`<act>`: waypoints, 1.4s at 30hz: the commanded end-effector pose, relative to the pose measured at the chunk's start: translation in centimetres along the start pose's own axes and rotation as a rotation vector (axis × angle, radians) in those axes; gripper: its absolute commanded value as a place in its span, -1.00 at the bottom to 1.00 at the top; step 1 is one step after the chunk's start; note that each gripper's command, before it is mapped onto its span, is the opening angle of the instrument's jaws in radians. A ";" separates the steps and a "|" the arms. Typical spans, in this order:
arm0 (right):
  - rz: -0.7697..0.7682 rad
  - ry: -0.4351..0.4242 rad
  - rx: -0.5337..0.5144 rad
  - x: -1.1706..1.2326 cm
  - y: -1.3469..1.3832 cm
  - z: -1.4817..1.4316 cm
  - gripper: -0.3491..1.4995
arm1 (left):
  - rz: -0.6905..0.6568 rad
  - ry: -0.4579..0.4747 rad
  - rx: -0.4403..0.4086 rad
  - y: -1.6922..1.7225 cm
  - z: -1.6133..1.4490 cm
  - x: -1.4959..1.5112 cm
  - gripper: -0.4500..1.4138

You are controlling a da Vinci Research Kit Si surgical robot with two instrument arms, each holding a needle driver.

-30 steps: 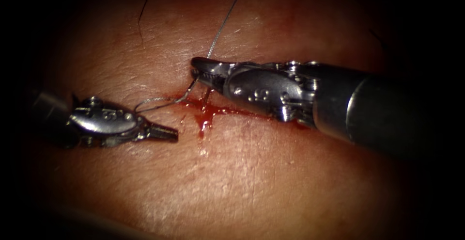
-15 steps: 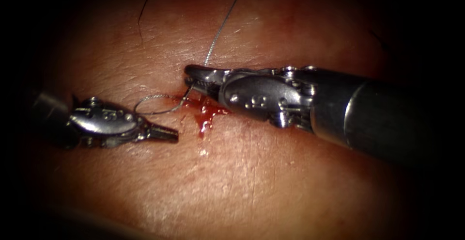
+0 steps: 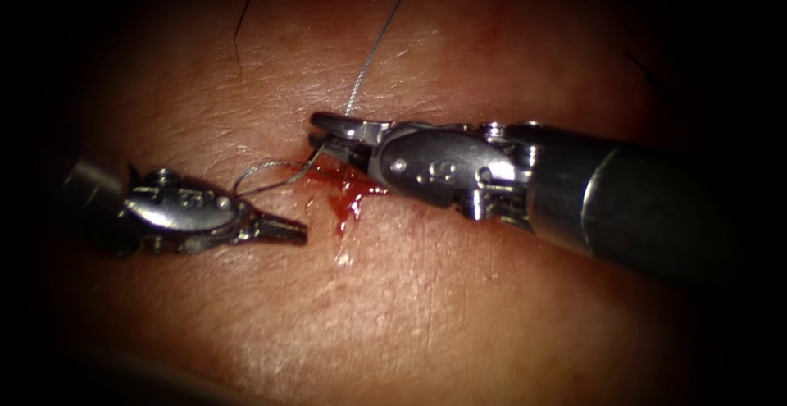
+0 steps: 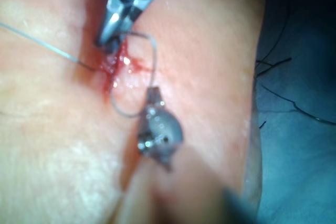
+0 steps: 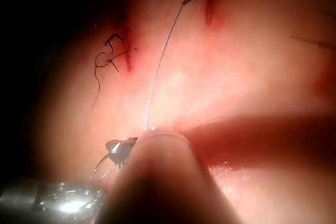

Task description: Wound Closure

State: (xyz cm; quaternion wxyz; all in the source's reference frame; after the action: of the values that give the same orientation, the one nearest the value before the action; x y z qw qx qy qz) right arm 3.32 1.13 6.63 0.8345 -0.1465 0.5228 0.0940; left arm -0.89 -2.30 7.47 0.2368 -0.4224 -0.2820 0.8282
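Endoscope view: right tool (image 3: pixel 316 129) lies across the cut (image 3: pixel 361 189), its tip just past the red fluid (image 3: pixel 348 201) on the tissue (image 3: pixel 410 291). Jaws slightly parted, thread (image 3: pixel 373 41) sits between them; a firm grip on it can't be told. From the jaw tips one strand runs up and away from the tool. Another strand curves down off the tip, loops over the tissue by the left tool (image 3: pixel 291 229) and runs back to the cut. Left tool rests on the tissue left of the cut, jaws clenched, tip pointing toward the right tool, well apart from it. The loop meets its wrist; whether the jaws grip it is unclear. Needle: can't tell where it is.

Left wrist view: left tool (image 4: pixel 154 95) touches the thread (image 4: pixel 136 72) loop, right tool (image 4: pixel 102 40) at the red fluid (image 4: pixel 123 69).

Right wrist view: thread (image 5: pixel 157 72) rises from the right tool; older stitches with cut ends of thread (image 5: pixel 107 59) beyond.
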 end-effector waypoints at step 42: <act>0.086 -0.016 -0.168 -0.16 0.06 0.21 -1.00 | 0.006 -0.004 -0.015 0.01 0.24 -0.10 -0.64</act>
State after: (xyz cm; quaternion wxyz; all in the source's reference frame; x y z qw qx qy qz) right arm 3.32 1.27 6.81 0.8240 -0.2028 0.5044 0.1597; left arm -1.03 -2.35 7.59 0.2298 -0.4243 -0.2862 0.8278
